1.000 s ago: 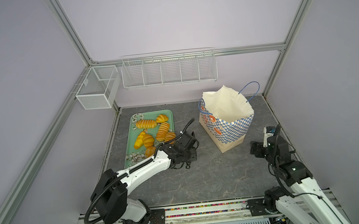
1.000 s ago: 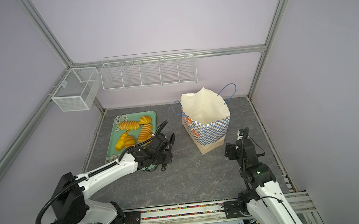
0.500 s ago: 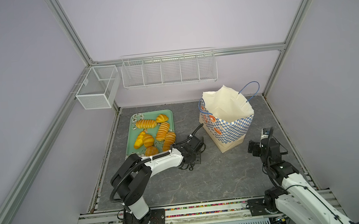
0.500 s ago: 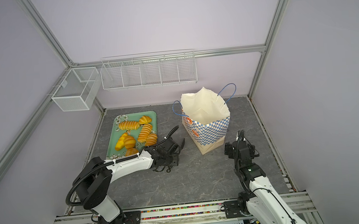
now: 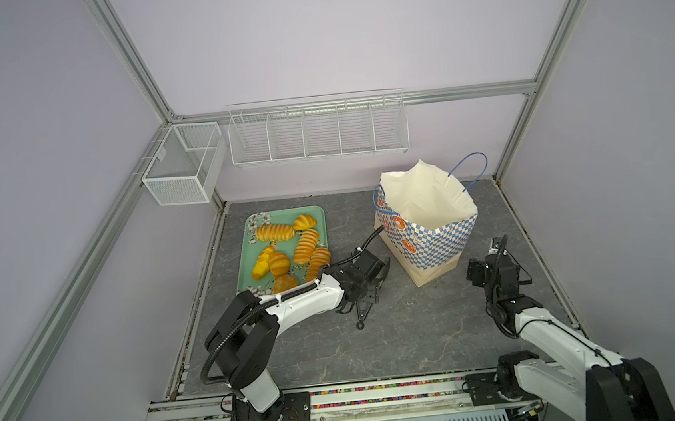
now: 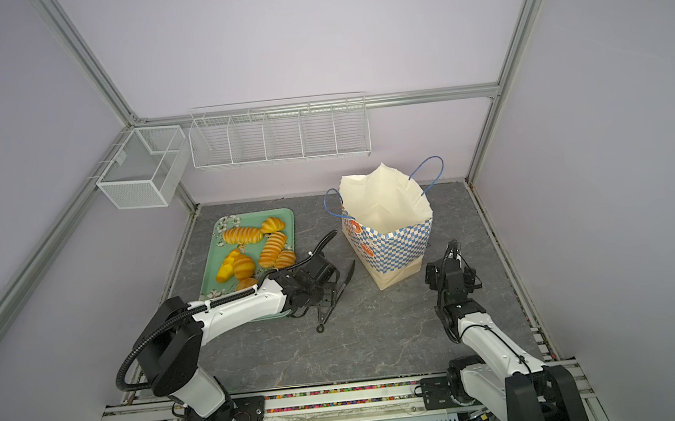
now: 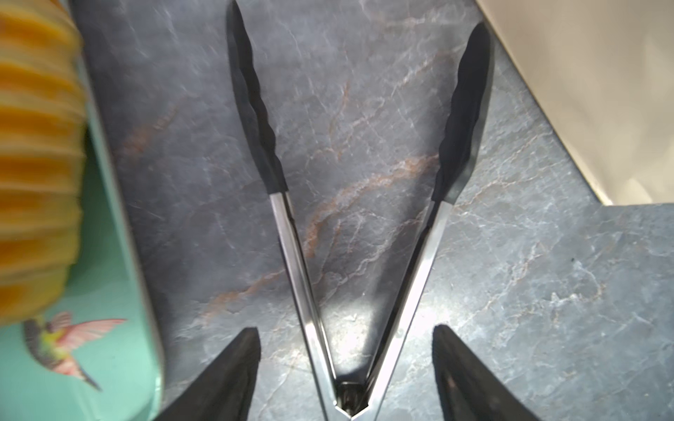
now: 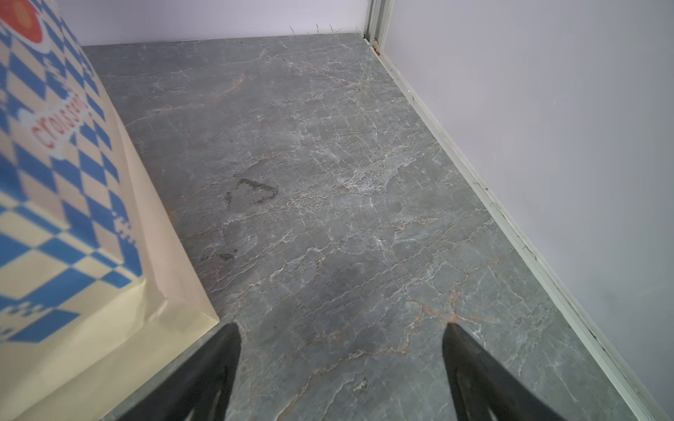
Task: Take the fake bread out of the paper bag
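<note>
So, the left gripper [image 7: 344,328] first: we see it spread open with nothing in its grasp. Its fingers [image 7: 233,368] stand either side of the tongs [image 7: 408,284]. A clear gap of table [image 7: 547,291] shows on both sides, so there's no contact. The tongs themselves are splayed in a wide V, hinge end between the fingers, black tips pointing away.

For places we're laying a clock over the table in both top views, 12 at the back wall. The left gripper sits about dead centre. The tongs run from it toward 1 o'clock, one tip ending just beside the bag [image 5: 430,241] (whether it touches the tan base, we can't tell).

The bag stands upright between 1 and 2 o'clock, mouth open, cream inside showing, blue handles [image 5: 469,166] at its rim. The bread [image 5: 305,245] is over at 10 o'clock. We count seven pieces, all lying on the tray [image 5: 278,216].

The right gripper [image 8: 342,324] is at 3 o'clock, low over the table, also wide open and holding nothing. The right wrist view shows the bag's base corner just beside one finger. In both top views the gripper is apart from the bag.
</note>
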Tool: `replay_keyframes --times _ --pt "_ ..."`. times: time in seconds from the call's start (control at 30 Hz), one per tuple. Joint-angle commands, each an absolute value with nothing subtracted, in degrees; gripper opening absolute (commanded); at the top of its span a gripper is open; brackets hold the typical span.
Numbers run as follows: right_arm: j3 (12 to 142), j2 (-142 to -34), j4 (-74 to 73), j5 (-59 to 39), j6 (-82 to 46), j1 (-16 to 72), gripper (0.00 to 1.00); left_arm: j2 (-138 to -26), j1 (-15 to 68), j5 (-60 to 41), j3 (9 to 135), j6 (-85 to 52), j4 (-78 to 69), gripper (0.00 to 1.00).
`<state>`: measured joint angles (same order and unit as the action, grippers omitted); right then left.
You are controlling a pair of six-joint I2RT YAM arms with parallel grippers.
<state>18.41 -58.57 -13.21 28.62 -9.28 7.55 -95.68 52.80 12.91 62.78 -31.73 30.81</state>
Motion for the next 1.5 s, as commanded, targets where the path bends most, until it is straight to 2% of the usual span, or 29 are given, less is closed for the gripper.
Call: replay_keyframes --times 0.0,0.23,0.43,0.57,0.73,0.83,0.97,1.0,1.13,1.33,1.47 --pt "16.55 -59.76 -23.26 26.52 -6.69 6.23 0.89 -92.58 52.95 17.55 65.82 -29.25 34.64 0.74" --pt "15.12 -63.87 -33.5 21.45 -4.64 3.29 0.89 -84.97 50.31 27.4 67.57 -23.38 36.9 0.74" --pt "14.65 -67.91 -40.95 19.03 -3.09 2.56 0.89 -73.92 38.52 27.79 61.99 -16.75 31.78 0.75" --pt "14.41 -70.4 -45.49 17.82 -1.52 1.76 0.89 -66.06 27.25 27.56 56.74 -12.66 27.84 0.81" --pt "13.6 -73.38 -51.75 17.0 -0.18 1.19 0.89 -55.28 13.9 22.11 45.54 -10.51 15.18 0.9" --pt "13.22 -77.07 -56.11 15.24 -0.87 0.63 0.89 -50.96 10.55 23.27 39.92 -9.17 7.03 0.92" --pt "12.84 -83.39 -63.25 13.95 -0.78 0.53 0.89 -49.31 8.08 26.55 35.53 -6.33 -0.51 0.94" --pt "12.7 -84.45 -64.34 13.58 -0.64 0.59 0.89 -49.39 7.03 25.85 35.07 -6.63 -1.15 0.99" --pt "11.92 -89.71 -72.38 11.76 0.91 0.82 0.88 -50.34 5.14 26.37 29.68 -6.48 -9.4 0.99" --pt "15.33 -88.67 -64.33 10.91 1.06 0.83 0.88 -51.84 5.1 22.53 14.76 -4.72 -29.37 0.99" --pt "18.44 -87.93 -57.32 10.35 1.33 0.8 0.89 -57.63 4.66 22.42 14.42 -3.18 -32.34 0.99"
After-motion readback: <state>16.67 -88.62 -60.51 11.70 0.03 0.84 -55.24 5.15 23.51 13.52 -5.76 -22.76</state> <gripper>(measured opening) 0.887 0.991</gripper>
